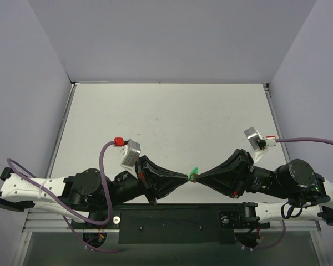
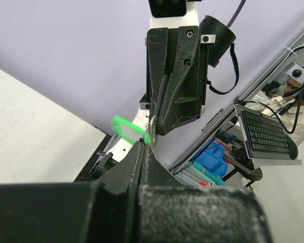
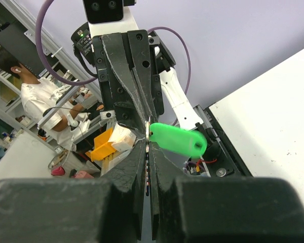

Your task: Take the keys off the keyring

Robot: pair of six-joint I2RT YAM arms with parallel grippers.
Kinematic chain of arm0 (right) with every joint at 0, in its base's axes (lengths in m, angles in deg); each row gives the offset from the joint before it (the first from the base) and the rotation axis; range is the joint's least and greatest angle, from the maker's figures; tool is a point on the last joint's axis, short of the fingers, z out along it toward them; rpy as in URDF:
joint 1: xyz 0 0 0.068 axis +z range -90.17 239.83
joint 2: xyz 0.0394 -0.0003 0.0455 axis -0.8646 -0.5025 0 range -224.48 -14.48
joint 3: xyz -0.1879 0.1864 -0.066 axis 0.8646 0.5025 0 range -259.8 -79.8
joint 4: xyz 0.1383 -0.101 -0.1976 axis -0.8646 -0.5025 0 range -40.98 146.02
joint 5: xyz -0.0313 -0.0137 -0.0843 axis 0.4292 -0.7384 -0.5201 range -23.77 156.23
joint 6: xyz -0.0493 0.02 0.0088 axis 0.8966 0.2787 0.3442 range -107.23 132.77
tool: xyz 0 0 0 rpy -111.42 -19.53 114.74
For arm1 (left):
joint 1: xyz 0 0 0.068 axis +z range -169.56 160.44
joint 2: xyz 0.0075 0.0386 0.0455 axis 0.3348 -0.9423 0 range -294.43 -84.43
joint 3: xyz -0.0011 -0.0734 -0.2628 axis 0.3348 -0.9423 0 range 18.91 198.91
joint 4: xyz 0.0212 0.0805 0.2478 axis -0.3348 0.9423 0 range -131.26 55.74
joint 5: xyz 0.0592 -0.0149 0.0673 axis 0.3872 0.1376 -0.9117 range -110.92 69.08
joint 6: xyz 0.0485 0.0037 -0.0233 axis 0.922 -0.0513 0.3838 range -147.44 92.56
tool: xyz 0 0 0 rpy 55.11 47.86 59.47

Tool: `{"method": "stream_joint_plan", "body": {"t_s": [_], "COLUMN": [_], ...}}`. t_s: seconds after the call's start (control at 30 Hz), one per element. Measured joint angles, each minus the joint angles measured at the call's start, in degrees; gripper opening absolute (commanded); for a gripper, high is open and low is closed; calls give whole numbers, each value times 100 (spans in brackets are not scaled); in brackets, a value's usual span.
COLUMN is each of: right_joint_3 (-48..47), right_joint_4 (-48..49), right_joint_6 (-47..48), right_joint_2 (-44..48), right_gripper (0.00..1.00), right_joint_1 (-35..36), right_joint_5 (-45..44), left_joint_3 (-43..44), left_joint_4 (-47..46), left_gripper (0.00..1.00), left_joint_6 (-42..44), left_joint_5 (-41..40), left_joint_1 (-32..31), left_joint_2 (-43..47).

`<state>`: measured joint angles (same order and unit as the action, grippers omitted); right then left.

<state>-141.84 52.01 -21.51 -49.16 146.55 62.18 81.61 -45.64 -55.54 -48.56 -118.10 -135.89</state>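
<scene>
The white table [image 1: 166, 111] is lying bare-topped under the walls of the booth. At its near edge the left arm [image 1: 72, 188] and the right arm [image 1: 291, 180] are reaching inward toward each other. They are holding their wrists up off the surface.

The left gripper [image 1: 187, 177] and the right gripper [image 1: 196, 178] are meeting tip to tip in the middle. Both pairs of fingers are clenched tight, with no gap showing in either wrist view.

The keyring [image 3: 180, 139], a bright green oval, is sticking out sideways from that meeting point, in the air above the table's near edge. Its metal ring is showing only as a thin silver sliver pinched where the tips touch. I cannot tell which gripper is gripping which piece.
</scene>
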Motion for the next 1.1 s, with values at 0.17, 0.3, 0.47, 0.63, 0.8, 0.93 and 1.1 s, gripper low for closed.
{"method": "stream_joint_plan", "body": {"t_s": [0.17, 0.3, 0.47, 0.63, 0.8, 0.93, 1.1], "right_joint_3": [0, 0, 0, 0, -24, -92, -107], "right_joint_4": [-2, -9, -136, -260, -420, -525, -581], "right_joint_6": [-2, -4, -22, -31, -42, -44, -44], "right_joint_2": [0, 0, 2, 13, 13, 11, -9], "right_gripper": [0, 0, 0, 0, 0, 0, 0], "right_joint_1": [0, 0, 0, 0, 0, 0, 0], "right_joint_5": [0, 0, -2, -2, 0, 2, 2], "left_joint_3": [0, 0, 114, 306, 573, 861, 946], "left_joint_4": [0, 9, 313, 754, 1209, 1580, 1814], "left_gripper": [0, 0, 0, 0, 0, 0, 0], "left_joint_6": [0, 0, 11, 26, 70, 136, 157], "left_joint_5": [2, 2, 2, 4, 4, 4, 4], "left_joint_1": [0, 0, 0, 0, 0, 0, 0], "left_joint_2": [0, 0, -20, -48, -192, -354, -387]}}
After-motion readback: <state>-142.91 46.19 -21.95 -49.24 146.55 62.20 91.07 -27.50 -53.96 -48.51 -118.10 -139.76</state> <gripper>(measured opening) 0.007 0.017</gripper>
